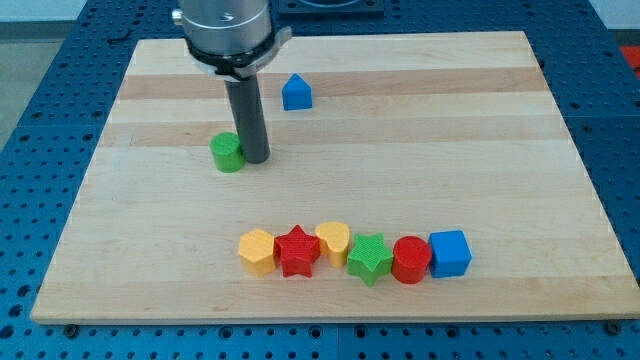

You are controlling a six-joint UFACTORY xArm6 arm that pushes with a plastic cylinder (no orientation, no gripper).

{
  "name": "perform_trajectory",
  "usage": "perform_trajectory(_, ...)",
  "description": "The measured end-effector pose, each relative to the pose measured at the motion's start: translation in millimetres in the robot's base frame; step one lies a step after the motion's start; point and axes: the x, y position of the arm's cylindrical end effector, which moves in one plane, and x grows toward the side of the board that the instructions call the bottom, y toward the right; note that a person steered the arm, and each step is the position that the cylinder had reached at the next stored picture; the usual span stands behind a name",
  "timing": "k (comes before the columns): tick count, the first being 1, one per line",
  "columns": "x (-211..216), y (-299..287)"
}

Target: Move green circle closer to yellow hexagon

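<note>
The green circle (228,153) lies on the wooden board at the left of centre. My tip (256,157) stands right beside it, touching or nearly touching its right side. The yellow hexagon (258,251) is at the left end of a row of blocks near the view's bottom, well below the green circle.
The row runs rightwards from the hexagon: red star (297,250), yellow heart (333,240), green star (370,259), red cylinder (411,260), blue cube (450,253). A blue house-shaped block (296,92) sits near the view's top. The board's edge (330,318) is just below the row.
</note>
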Motion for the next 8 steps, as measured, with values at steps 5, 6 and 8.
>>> perform_trajectory(5, 9.5, -39.0)
perform_trajectory(6, 33.9, -35.1)
perform_trajectory(8, 8.7, -24.8)
